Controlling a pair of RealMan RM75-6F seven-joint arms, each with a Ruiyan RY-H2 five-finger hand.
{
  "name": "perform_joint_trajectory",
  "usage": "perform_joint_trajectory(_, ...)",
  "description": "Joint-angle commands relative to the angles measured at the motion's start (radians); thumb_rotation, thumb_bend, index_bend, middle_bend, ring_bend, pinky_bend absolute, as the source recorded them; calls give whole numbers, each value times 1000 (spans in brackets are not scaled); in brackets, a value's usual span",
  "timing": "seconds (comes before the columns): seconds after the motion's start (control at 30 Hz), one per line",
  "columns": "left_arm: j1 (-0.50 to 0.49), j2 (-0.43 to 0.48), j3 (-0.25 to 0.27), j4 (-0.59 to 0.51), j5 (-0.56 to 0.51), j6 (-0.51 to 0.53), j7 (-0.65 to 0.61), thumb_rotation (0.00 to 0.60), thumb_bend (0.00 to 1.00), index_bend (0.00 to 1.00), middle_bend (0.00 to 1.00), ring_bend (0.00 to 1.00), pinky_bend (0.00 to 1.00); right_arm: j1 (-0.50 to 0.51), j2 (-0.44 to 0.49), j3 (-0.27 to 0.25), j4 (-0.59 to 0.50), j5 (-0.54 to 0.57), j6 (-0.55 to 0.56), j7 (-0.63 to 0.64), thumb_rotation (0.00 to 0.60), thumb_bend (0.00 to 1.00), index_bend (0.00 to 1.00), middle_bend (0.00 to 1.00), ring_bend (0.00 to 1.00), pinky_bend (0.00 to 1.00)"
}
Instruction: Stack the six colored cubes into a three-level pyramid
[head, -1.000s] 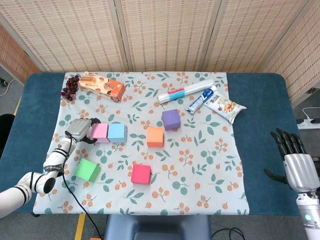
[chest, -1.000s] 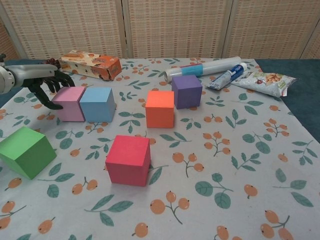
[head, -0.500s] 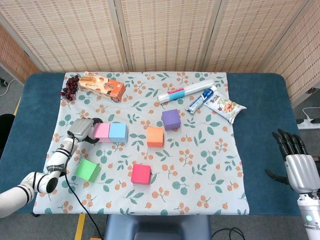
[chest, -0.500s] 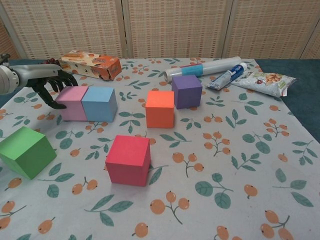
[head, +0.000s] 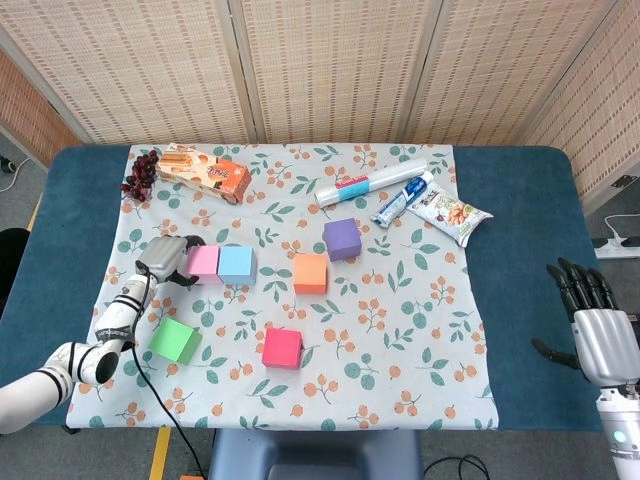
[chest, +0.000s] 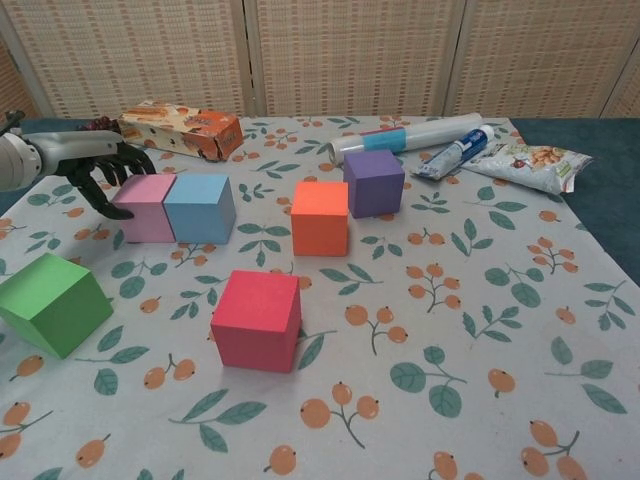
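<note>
Pressing its curled dark fingers (chest: 118, 160) against the pale pink cube (head: 203, 263), which touches the light blue cube (head: 236, 264), the left hand (head: 165, 258) is seen; the right hand (head: 598, 335) is held spread, off the floral tablecloth (head: 420, 330).

Woven screen panels (head: 330, 65) — perhaps rattan.

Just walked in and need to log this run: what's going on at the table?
A two-armed robot is working on a block pyramid, but nothing is stacked yet. Its left hand is at the outer side of the pink cube, which sits flush against the light blue cube. The orange cube, purple cube, red cube and green cube stand apart on the floral cloth. The right hand is open, off to the side.
</note>
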Motion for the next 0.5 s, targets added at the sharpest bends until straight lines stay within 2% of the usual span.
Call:
perform_joint_trajectory(0.03, -1, 0, 1, -2, 3, -1, 0, 600, 292, 313, 373, 300, 263, 0, 0, 0, -1, 0, 0, 0, 600, 0, 0, 0, 0, 0)
perform_joint_trajectory(0.37, -6, -4, 5, 0, 8, -8, -4, 600, 291, 307, 364, 290, 257, -8, -1, -1, -1, 4, 8, 1, 600, 0, 0, 0, 0, 0)
perform_joint_trajectory(0.5, -8, 3, 9, -9, 9, -19, -5, 600, 291, 229, 284, 217, 241, -8, -2, -1, 1, 3, 8, 2, 600, 0, 0, 0, 0, 0)
